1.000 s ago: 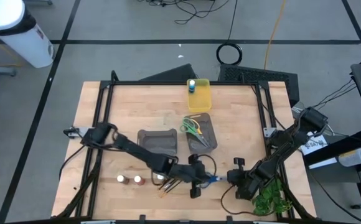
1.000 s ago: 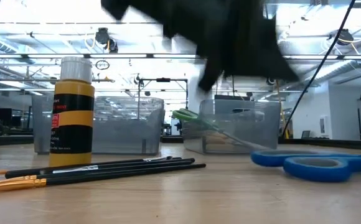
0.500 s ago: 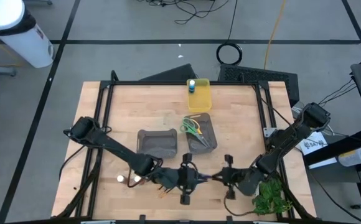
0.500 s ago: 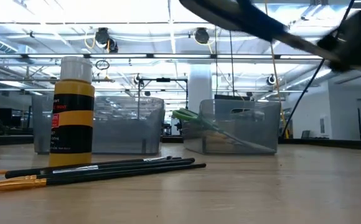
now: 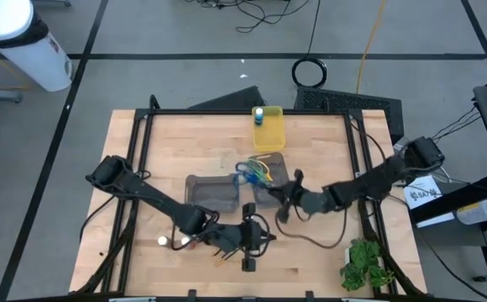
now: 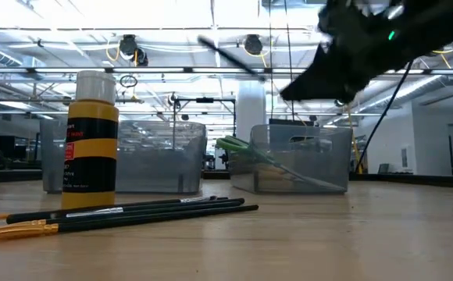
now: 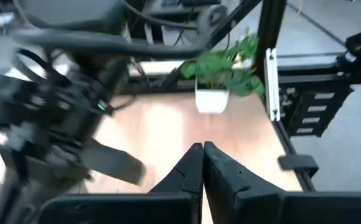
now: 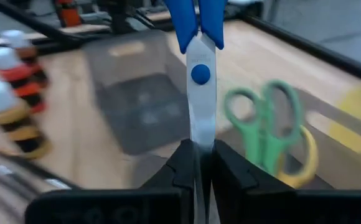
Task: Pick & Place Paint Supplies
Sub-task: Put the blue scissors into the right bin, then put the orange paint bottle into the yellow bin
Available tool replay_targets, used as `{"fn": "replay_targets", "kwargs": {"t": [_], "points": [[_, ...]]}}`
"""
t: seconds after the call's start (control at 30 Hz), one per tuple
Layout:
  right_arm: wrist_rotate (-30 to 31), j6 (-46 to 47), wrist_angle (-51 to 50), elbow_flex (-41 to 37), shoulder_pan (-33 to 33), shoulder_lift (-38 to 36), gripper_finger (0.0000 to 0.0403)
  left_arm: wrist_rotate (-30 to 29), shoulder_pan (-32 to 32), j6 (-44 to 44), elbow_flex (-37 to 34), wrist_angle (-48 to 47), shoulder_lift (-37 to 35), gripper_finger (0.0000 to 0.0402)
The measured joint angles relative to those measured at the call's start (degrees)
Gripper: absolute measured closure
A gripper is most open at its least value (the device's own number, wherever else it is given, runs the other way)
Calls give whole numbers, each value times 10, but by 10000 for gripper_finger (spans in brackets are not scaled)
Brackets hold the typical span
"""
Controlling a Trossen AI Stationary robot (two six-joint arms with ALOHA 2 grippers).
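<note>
My right gripper (image 5: pixel 279 195) hovers over the right grey bin (image 5: pixel 279 172), shut on the blue-handled scissors (image 5: pixel 247 172). The green-handled scissors (image 8: pixel 264 121) and the yellow-handled scissors (image 8: pixel 305 168) lie in that bin. My left gripper (image 5: pixel 264 238) is shut and empty near the table's near edge, beside the thin dark brushes (image 6: pixel 125 212), which lie flat on the wood. Pale-capped paint pots (image 5: pixel 161 242) stand upright left of the brushes; one shows yellow and black (image 6: pixel 91 140). A blue pot (image 5: pixel 260 115) stands in the yellow bin (image 5: pixel 270 134). My right gripper pinches the blue scissors between its two fingers by the closed blades (image 8: pixel 200 134), near their tip end. The fingers lie along the blades. The scissors stick straight out ahead of the gripper, lifted clear, with the blue handles (image 8: pixel 199 18) farthest from the fingers, above the bin.
A second grey bin (image 5: pixel 212 193) sits left of the first. A leafy green plant (image 5: pixel 363 264) stands at the near right corner. A black frame (image 5: pixel 134 159) runs along the table's sides. Bare wood lies between the bins and the near edge.
The blue scissors lay on the table near its near edge a second ago. My right gripper has lifted them clear and carried them toward the far edge and the left, over the right grey bin. My left gripper has drawn back slightly toward the left.
</note>
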Motion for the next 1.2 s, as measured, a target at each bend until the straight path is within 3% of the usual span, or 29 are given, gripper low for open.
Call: {"fn": "replay_targets", "kwargs": {"t": [0.13,0.37,0.6,0.77,1.03,1.2], "points": [[-15,38,2,-36,-34,0,384,-8,1,-24,0,-23,0,374],[-17,70,4,-59,-27,0,380,-35,3,-31,0,-56,0,372],[-15,71,5,-59,-27,0,288,-35,10,-51,0,-76,0,371],[-15,71,5,-59,-27,-1,245,-35,13,-53,0,-78,0,371],[-20,67,32,-59,-27,-1,224,-35,13,-62,0,-95,0,371],[-59,36,56,-59,-27,-1,223,-35,13,-62,0,-106,0,371]]}}
